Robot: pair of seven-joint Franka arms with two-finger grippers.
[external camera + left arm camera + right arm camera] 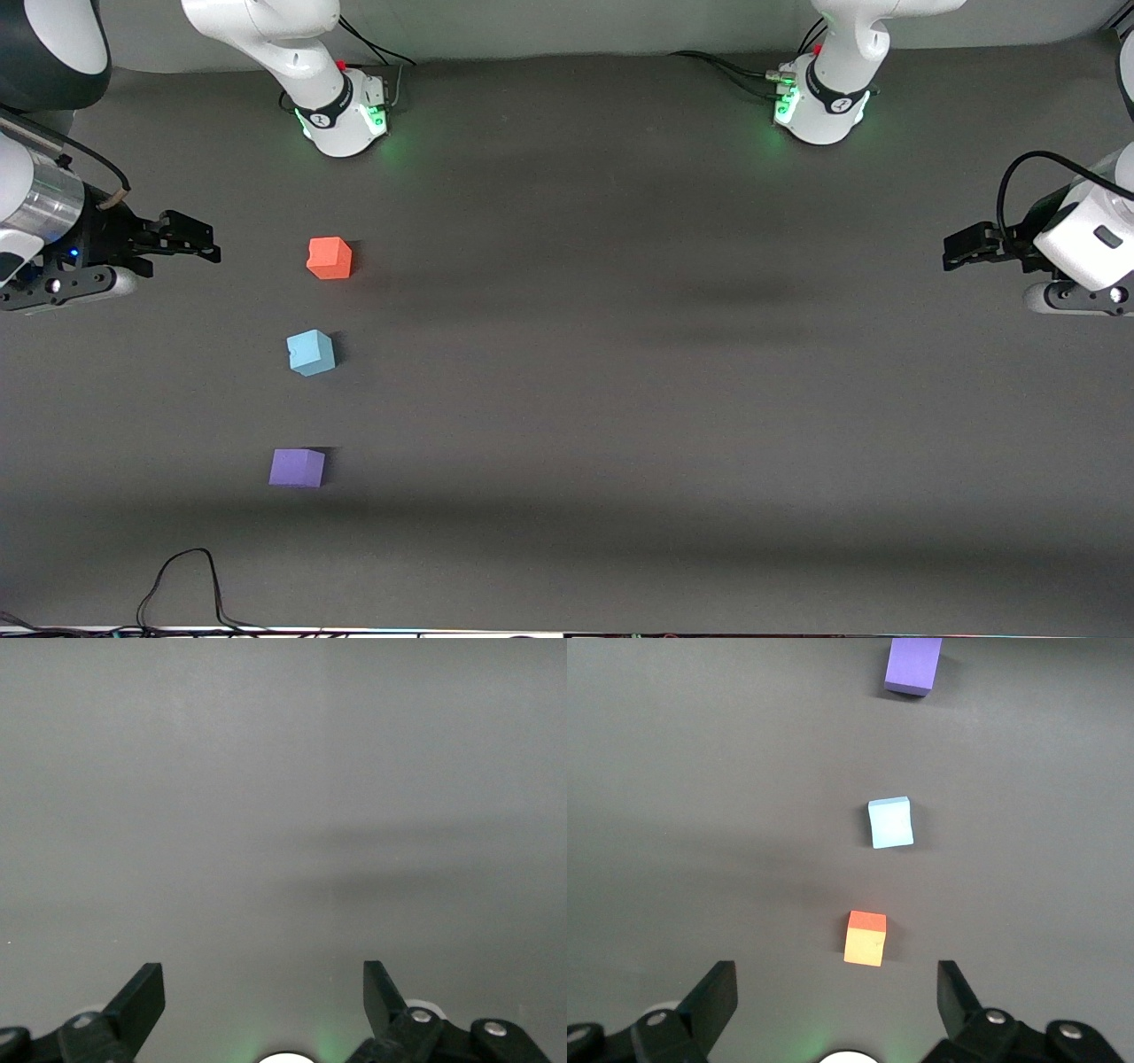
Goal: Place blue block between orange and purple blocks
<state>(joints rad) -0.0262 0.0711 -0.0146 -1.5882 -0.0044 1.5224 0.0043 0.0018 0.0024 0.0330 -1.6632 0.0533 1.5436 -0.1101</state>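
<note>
- blue block [311, 352] sits on the worktop [620, 354] toward the right arm's end, already in line between the other two cubes: orange block [330, 258] farther from the front camera, purple block [297, 467] nearer to it.
- All three are well apart, none touching. Gaps on either side of the blue one look roughly even from the front view; the right wrist view shows the same order.
- Blue cube is rotated a bit against the row, edges not square with the purple one. No long axis to speak of, it's a cube, so any pair of opposite faces would do for a grasp.
- Judgement: placement reads as essentially done. If anything is left, it's a small nudge or squaring up, not a carry.
- right hand [190, 237] hangs over the worktop's edge at the right arm's end, beside the orange block and apart from it. Fingers spread wide, nothing between them. The row of blocks lies straight out ahead of its fingertips in its wrist view.
- This is clearly the nearer arm; any correction belongs to it, a short reach toward the row.
- left hand [966, 245] waits over the left arm's end of the worktop, well apart from all cubes. Fingers spread, empty; its wrist view shows bare worktop only.
</note>
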